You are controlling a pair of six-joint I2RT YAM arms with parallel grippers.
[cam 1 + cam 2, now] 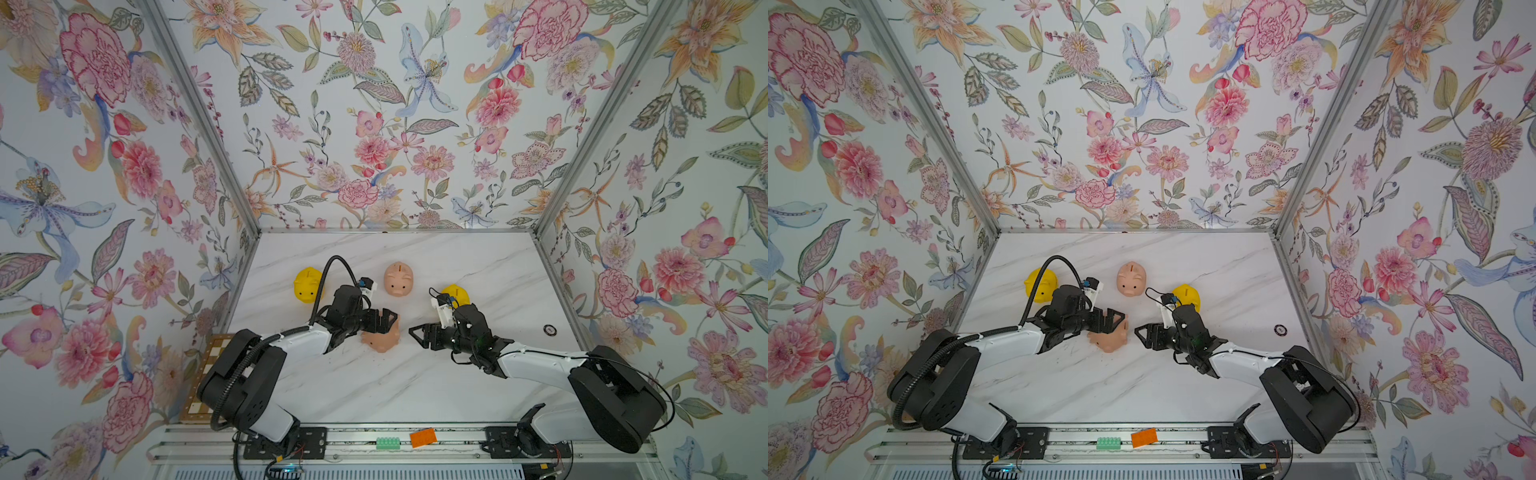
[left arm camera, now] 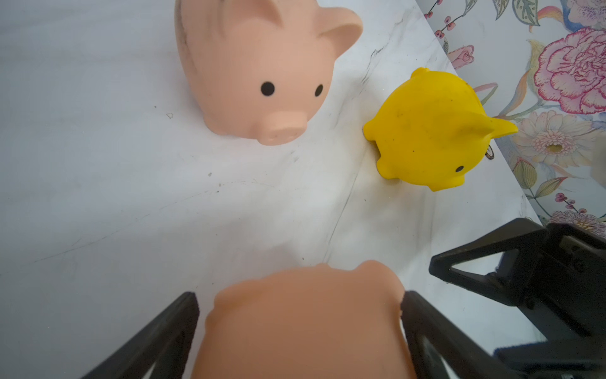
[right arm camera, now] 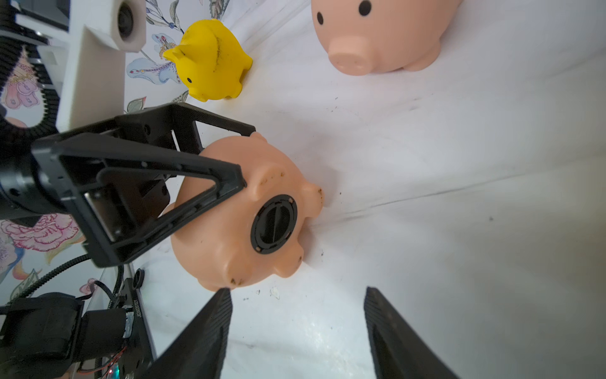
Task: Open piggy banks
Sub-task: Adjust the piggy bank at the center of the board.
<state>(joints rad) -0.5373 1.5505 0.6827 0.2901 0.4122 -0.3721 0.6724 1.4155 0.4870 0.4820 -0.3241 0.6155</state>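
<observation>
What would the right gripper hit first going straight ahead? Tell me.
Probably the tipped peach pig held in the left gripper, belly plug facing it. The right gripper stands open with bare table between; depth is uncertain.

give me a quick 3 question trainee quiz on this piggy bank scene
1. True or false: the black plug is out of the tipped pink pig.
2. Which gripper straddles that pig? A) left gripper B) right gripper
3. How many yellow pigs show in the top views?

Key
1. False: it still sits in the belly.
2. A; the right gripper is open, empty.
3. Two.
</observation>
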